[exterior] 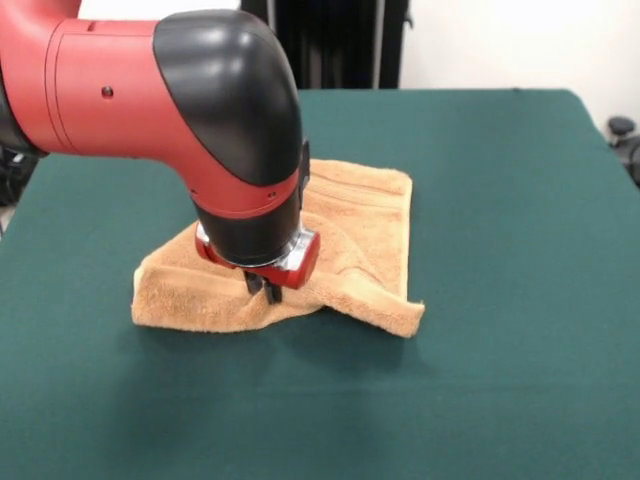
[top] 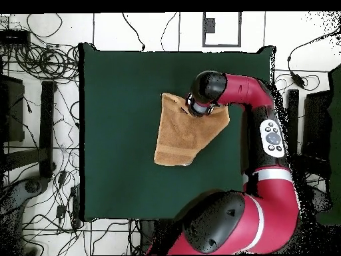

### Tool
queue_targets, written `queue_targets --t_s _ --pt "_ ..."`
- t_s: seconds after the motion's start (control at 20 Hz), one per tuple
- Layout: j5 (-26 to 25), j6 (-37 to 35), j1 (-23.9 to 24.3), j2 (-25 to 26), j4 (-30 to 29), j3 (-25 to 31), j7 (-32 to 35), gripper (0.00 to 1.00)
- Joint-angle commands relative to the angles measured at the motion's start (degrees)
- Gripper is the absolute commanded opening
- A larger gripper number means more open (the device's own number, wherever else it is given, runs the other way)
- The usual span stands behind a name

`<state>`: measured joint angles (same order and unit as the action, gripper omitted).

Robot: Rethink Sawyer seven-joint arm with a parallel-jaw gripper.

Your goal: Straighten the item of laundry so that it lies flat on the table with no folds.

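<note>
Towel [exterior: 355, 235] mid-surface [exterior: 520, 380], 1 edge folded over | claw [exterior: 266, 287] down on near fold, pinching | step: grasping | next: you'd drag the fold outward.

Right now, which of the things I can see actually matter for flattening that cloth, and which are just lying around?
Part of the job:
- orange-tan towel, rumpled and folded over
- green table it lies on
- robot's hand, down on the towel's near edge

Just lying about:
- tangled cables on the floor beside the table
- dark equipment on the floor
</note>
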<state>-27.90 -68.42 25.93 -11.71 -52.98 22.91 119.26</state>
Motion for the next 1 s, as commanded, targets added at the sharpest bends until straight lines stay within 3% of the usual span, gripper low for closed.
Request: queue_targets --t_s 0.05,0.4,0.6,0.85,1.0 --pt "1.4 -13.3 -2.7 0.7 0.3 -0.1 -7.3 0.0" --pt "-2.0 -2.8 -2.3 -1.6 -2.1 0.4 -9.2 0.0" --pt "-2.5 -8.6 -2.9 0.9 4.2 1.8 -13.4 0.0" --pt "-3.9 -23.1 -4.5 5.9 16.7 3.7 -18.4 0.0" --pt "-4.5 -28.7 -4.9 7.8 21.1 4.5 -18.9 0.0"
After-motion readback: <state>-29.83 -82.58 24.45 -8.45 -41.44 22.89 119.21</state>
